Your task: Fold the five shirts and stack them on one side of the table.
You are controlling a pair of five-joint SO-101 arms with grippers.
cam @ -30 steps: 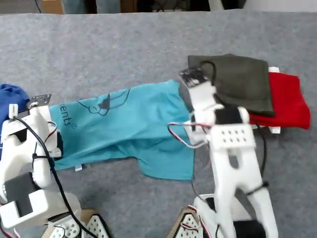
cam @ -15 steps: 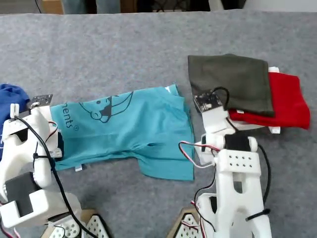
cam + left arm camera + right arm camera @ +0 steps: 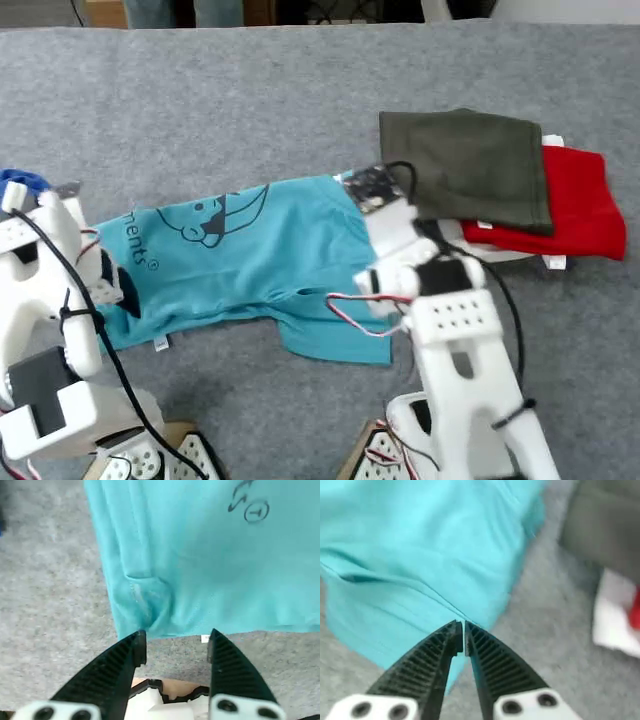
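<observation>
A teal shirt [image 3: 250, 250] with a dark print lies spread across the middle of the grey table. My left gripper [image 3: 112, 288] sits at its left end. In the left wrist view this gripper [image 3: 176, 639] is open, its fingers astride the shirt's [image 3: 200, 555] bunched hem. My right gripper [image 3: 368, 192] is at the shirt's right edge. In the right wrist view it [image 3: 460, 628] is shut, its tips over the teal cloth [image 3: 420, 540] near the edge, with no fabric visibly pinched. An olive folded shirt [image 3: 470, 165] rests on a red one [image 3: 580, 205] at the right.
A white shirt [image 3: 553, 262] peeks out under the red and olive ones, also seen as white cloth [image 3: 615, 625] beside the olive shirt [image 3: 605, 530]. A blue shirt [image 3: 20, 183] lies at the far left edge. Bare grey table [image 3: 200, 100] stretches behind the teal shirt.
My right arm pulled back toward the front, then swung over to the teal shirt's right edge. The shirt's right side shifted. My left arm rose slightly.
</observation>
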